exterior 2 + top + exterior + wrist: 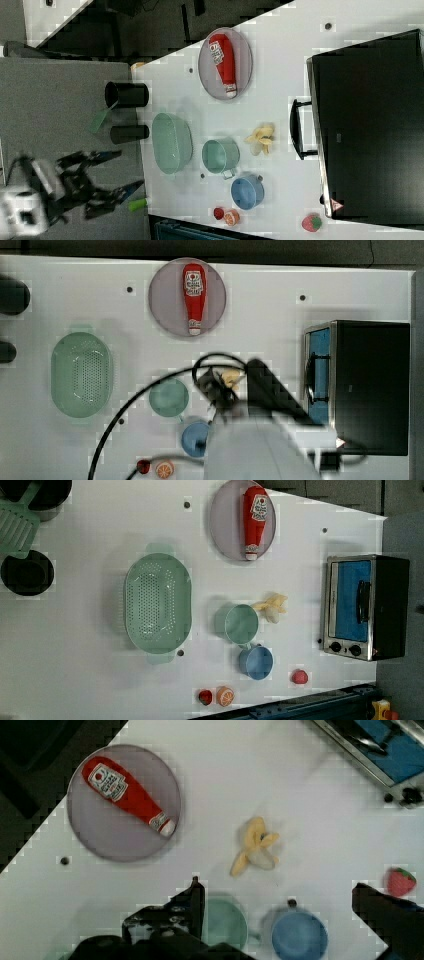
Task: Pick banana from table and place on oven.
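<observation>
White counter [100, 680] with small dark holes, bearing: oven [367, 607], banana [272, 607], green colander [157, 602], grey plate [227, 525], green cup [240, 623], blue cup [256, 661], strawberry [299, 676], orange slice [225, 696].

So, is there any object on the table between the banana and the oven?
No. The banana lies on bare table; nothing stands between it and the oven. The green cup sits on its other side.

Pale-yellow banana [255, 847] on a white tabletop [100, 680]; black oven [367, 606] with blue-tinted door; red ketchup bottle [254, 520] on a grey plate [225, 525]; perforated mint-green colander [157, 602].
</observation>
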